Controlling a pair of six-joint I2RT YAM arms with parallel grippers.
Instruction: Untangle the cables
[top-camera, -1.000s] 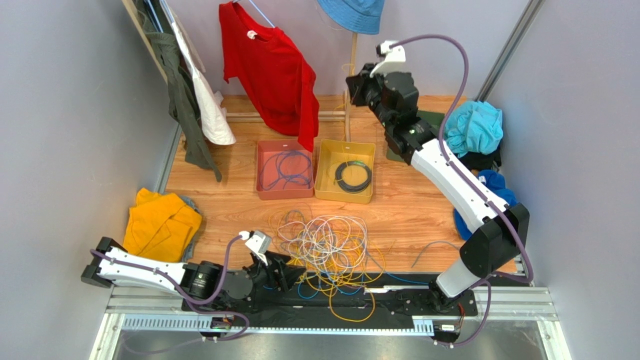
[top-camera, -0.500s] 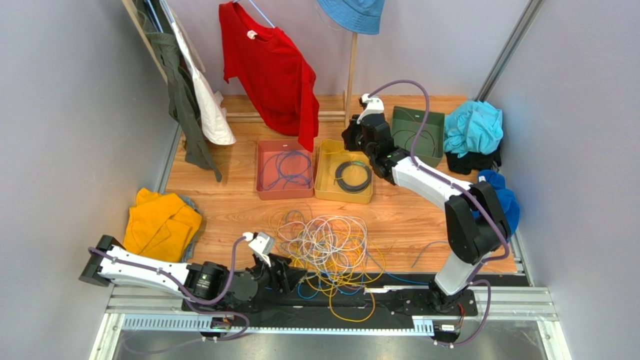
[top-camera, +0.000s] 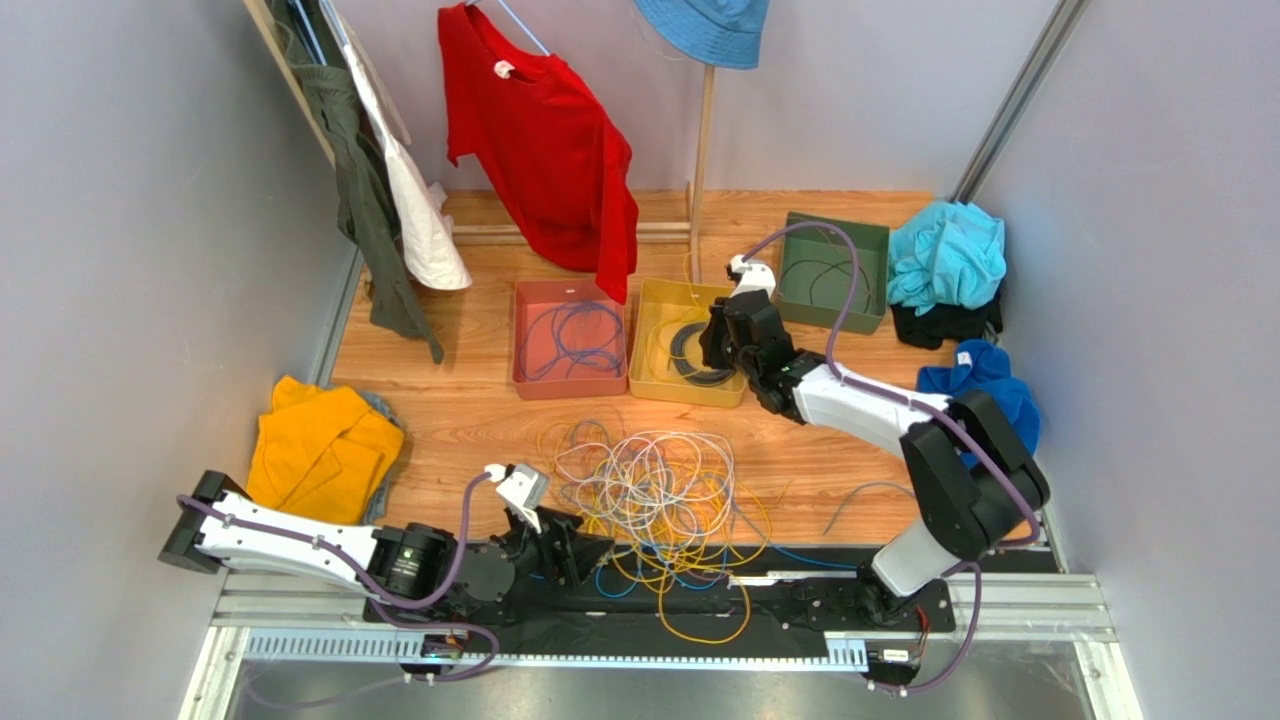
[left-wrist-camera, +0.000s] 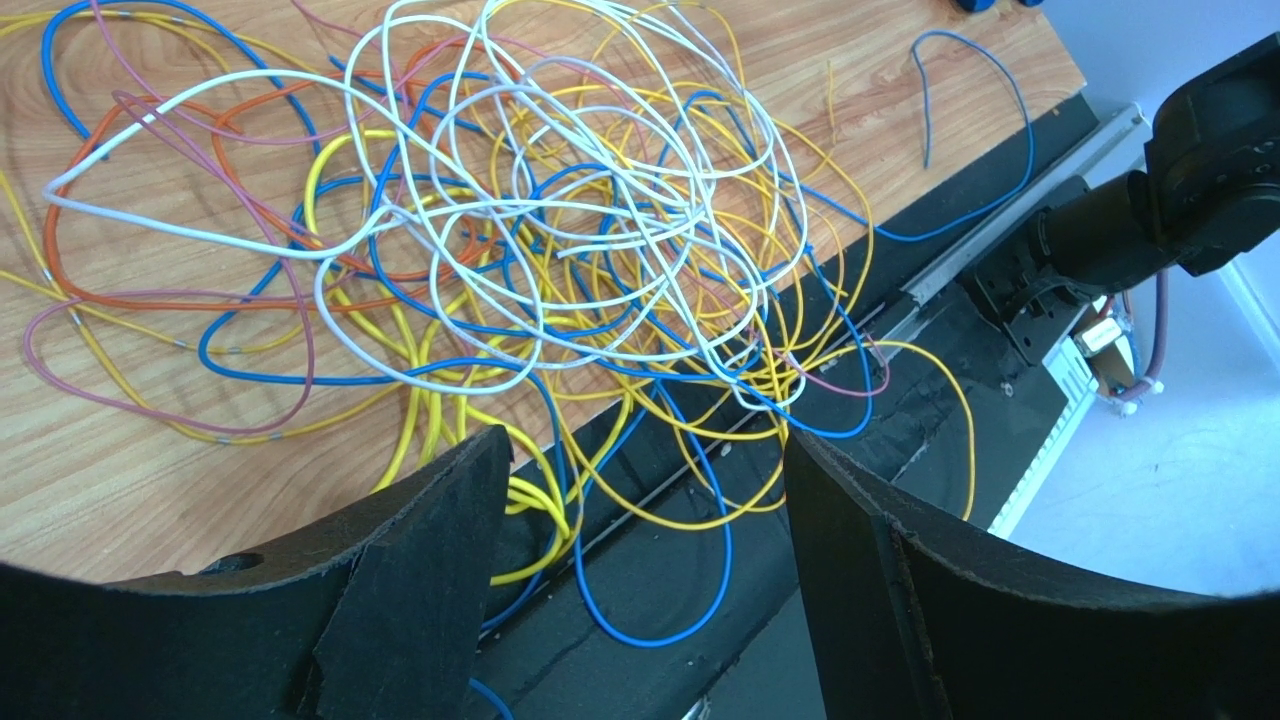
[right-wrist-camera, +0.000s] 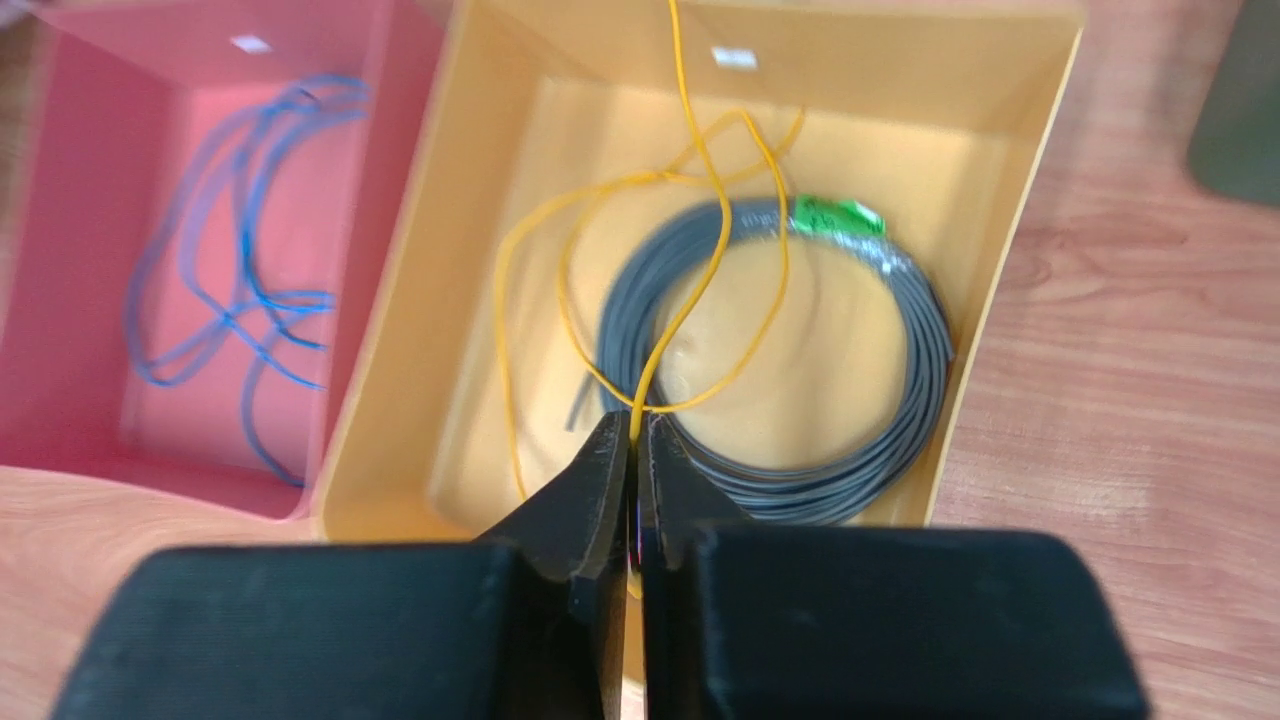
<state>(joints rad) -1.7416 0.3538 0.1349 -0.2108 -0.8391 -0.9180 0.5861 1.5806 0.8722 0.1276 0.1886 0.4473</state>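
A tangle of thin cables (top-camera: 655, 495) in yellow, white, blue and purple lies on the wooden table near the front edge; it fills the left wrist view (left-wrist-camera: 526, 255). My left gripper (top-camera: 559, 548) is open and empty at the tangle's near-left edge, its fingers (left-wrist-camera: 421, 600) above yellow and blue loops on the black base rail. My right gripper (top-camera: 726, 342) is shut on a yellow cable (right-wrist-camera: 706, 255) and holds it over the yellow bin (right-wrist-camera: 451, 270), which contains a grey cable coil (right-wrist-camera: 842, 435).
A red bin (top-camera: 529, 375) holding a blue cable (right-wrist-camera: 226, 315) stands left of the yellow bin (top-camera: 654, 383). A green bin (top-camera: 864, 308) is at the back right. Clothes hang at the back; yellow cloth (top-camera: 319, 447) lies left, blue cloths (top-camera: 950, 255) right.
My right arm has come down from high at the back and moved nearer, to the yellow bin. My left gripper has barely moved.
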